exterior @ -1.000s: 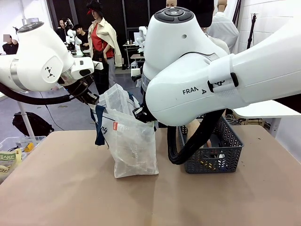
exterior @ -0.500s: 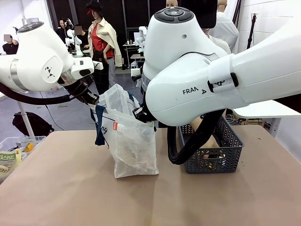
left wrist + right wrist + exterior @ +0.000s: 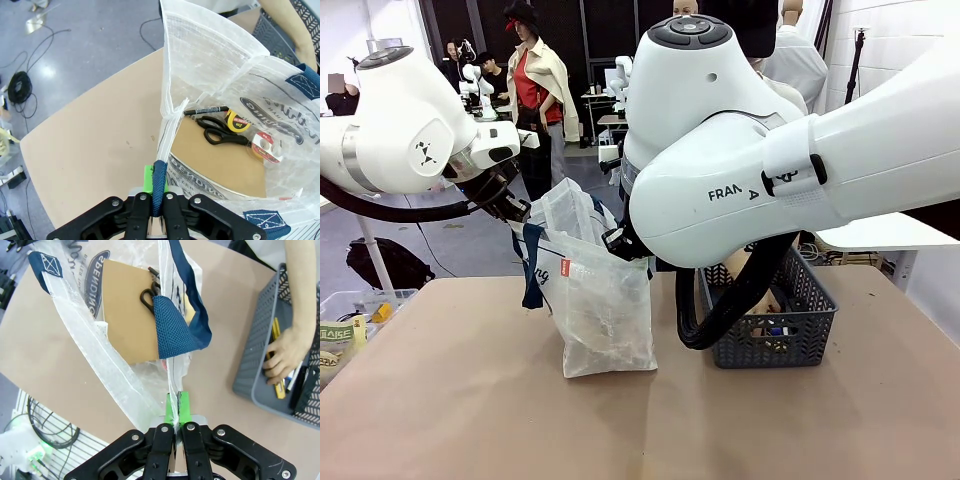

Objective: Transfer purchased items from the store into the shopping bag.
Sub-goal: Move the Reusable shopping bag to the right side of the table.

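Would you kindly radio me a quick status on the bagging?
Left pincer shut on shopping bag strap, right pincer shut on its rim. Bag held open, scissors inside. Person's hand in basket.

The place was a robotics laboratory, not a real shop. Two white robot arms, the left arm (image 3: 400,130) and the right arm (image 3: 770,170), were mounted at a worktop (image 3: 470,420) covered in plain brown paper. A shopping bag (image 3: 605,310) and a grey mesh basket (image 3: 810,335) were set out on it. Loose cables (image 3: 20,85) were coiled on the bare grey floor (image 3: 90,30), and a clear plastic bin (image 3: 365,300) of oddments was kept by the worktop's left edge. Dark panels (image 3: 610,30) were seen along the far wall, and other people (image 3: 492,75) were gathered farther back in the open room.
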Robot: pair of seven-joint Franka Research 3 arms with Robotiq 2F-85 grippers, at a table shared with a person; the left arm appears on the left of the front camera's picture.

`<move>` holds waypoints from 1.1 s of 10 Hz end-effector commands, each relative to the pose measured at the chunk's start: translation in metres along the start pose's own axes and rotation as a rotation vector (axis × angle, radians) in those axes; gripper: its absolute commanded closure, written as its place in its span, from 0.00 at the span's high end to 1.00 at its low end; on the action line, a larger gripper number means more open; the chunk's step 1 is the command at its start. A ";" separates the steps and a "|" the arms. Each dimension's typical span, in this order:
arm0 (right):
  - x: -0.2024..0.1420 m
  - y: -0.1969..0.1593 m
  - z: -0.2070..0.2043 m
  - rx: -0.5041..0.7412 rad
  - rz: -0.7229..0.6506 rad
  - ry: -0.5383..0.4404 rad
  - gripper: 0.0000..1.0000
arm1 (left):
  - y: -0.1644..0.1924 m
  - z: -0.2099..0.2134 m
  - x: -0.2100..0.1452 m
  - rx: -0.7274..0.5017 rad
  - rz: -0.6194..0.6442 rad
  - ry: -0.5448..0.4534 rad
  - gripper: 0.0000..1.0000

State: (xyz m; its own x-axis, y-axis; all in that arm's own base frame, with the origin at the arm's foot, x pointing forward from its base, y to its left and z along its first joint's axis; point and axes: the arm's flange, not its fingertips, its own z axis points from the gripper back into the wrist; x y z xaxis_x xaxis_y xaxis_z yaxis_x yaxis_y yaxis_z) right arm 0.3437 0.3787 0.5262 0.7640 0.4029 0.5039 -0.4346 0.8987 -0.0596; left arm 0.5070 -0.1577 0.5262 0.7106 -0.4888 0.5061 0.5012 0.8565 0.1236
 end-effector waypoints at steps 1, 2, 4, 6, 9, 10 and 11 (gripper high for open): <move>-0.005 -0.003 0.000 -0.015 -0.003 0.012 0.00 | 0.015 0.002 -0.002 0.016 0.017 -0.005 0.00; -0.005 -0.003 0.000 -0.015 -0.003 0.012 0.00 | 0.015 0.002 -0.002 0.016 0.017 -0.005 0.00; -0.005 -0.003 0.000 -0.015 -0.003 0.012 0.00 | 0.015 0.002 -0.002 0.016 0.017 -0.005 0.00; -0.005 -0.003 0.000 -0.015 -0.003 0.012 0.00 | 0.015 0.002 -0.002 0.016 0.017 -0.005 0.00; -0.005 -0.003 0.000 -0.015 -0.003 0.012 0.00 | 0.015 0.002 -0.002 0.016 0.017 -0.005 0.00; -0.005 -0.003 0.000 -0.015 -0.003 0.012 0.00 | 0.015 0.002 -0.002 0.016 0.017 -0.005 0.00; -0.005 -0.003 0.000 -0.015 -0.003 0.012 0.00 | 0.015 0.002 -0.002 0.016 0.017 -0.005 0.00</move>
State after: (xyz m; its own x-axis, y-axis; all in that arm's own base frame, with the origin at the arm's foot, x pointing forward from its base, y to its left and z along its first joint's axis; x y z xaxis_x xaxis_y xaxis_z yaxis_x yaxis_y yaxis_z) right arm 0.3437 0.3787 0.5262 0.7640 0.4029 0.5039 -0.4346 0.8987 -0.0596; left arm 0.5070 -0.1577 0.5262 0.7106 -0.4888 0.5061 0.5012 0.8565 0.1236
